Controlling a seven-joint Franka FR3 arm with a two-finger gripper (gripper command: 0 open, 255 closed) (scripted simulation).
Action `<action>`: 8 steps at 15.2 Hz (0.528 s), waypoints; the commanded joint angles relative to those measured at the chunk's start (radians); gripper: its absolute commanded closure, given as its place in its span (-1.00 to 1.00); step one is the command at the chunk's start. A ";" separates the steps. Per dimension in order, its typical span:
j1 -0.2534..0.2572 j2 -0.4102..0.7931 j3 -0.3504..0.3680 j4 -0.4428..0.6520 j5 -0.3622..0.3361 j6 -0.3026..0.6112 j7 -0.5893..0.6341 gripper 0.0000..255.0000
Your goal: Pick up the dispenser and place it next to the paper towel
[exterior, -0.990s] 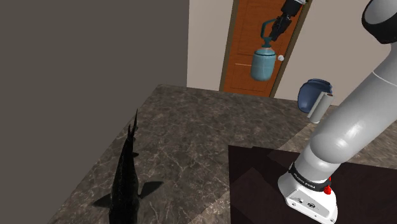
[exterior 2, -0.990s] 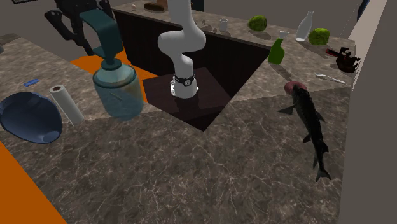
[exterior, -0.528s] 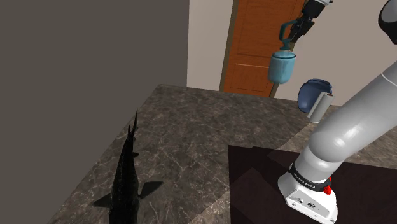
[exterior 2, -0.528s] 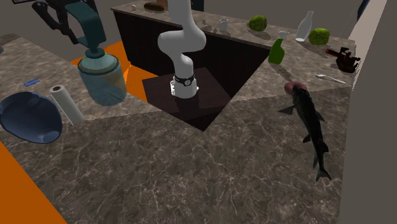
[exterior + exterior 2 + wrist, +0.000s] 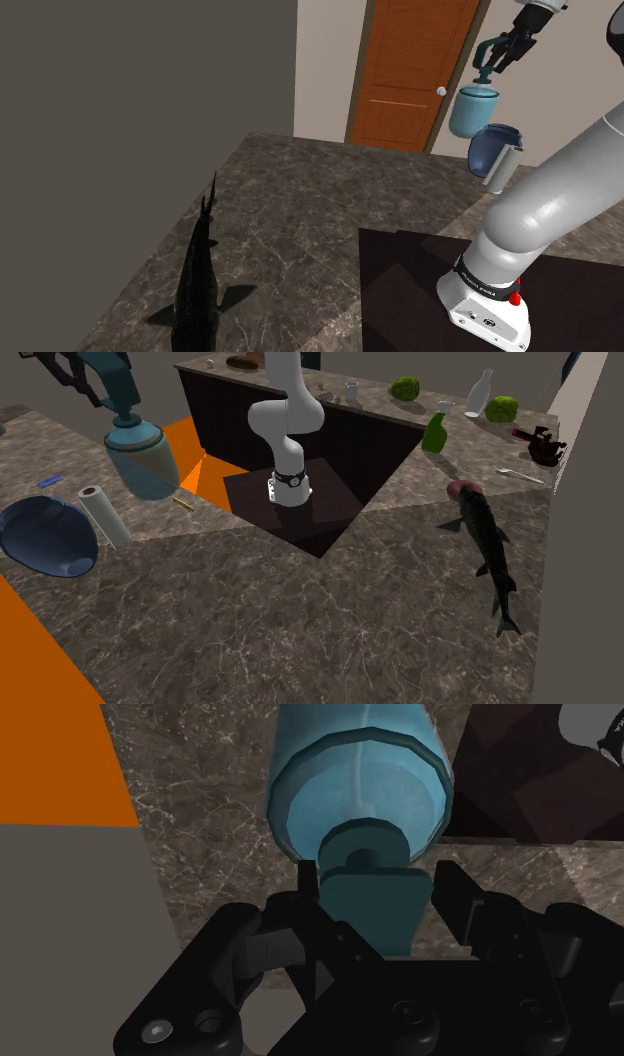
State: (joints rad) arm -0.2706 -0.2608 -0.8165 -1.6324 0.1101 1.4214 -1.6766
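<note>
A light blue dispenser (image 5: 473,110) with a teal pump head hangs in the air, tilted, with my gripper (image 5: 497,58) shut on the pump. It is just above and beside the blue bowl (image 5: 492,146) and the white paper towel roll (image 5: 500,168), which stands upright on the marble counter. In the second exterior view the dispenser (image 5: 141,455) hangs from the gripper (image 5: 100,382) up and to the right of the paper towel (image 5: 103,515). Through the wrist camera the gripper (image 5: 375,884) clasps the pump head, with the dispenser body (image 5: 360,774) beyond it.
A dark fish (image 5: 198,270) lies on the counter at the shoulder view's left. The blue bowl (image 5: 45,535) touches the towel's far side. A green bottle (image 5: 435,432), a clear bottle (image 5: 481,394) and other items line the far counter. The stand (image 5: 290,487) sits in a dark recess.
The arm has carried the dispenser steadily toward the shoulder view's right, from in front of the orange door to just above the bowl and paper towel. The grip has stayed shut.
</note>
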 commanded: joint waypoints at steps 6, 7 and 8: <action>-0.034 0.078 -0.178 0.098 0.024 -0.081 -0.209 1.00; -0.037 0.100 -0.213 0.117 0.036 -0.094 -0.245 1.00; -0.042 0.127 -0.250 0.139 0.054 -0.108 -0.286 1.00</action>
State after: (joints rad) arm -0.3087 -0.1637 -1.0244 -1.5235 0.1454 1.3334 -1.9148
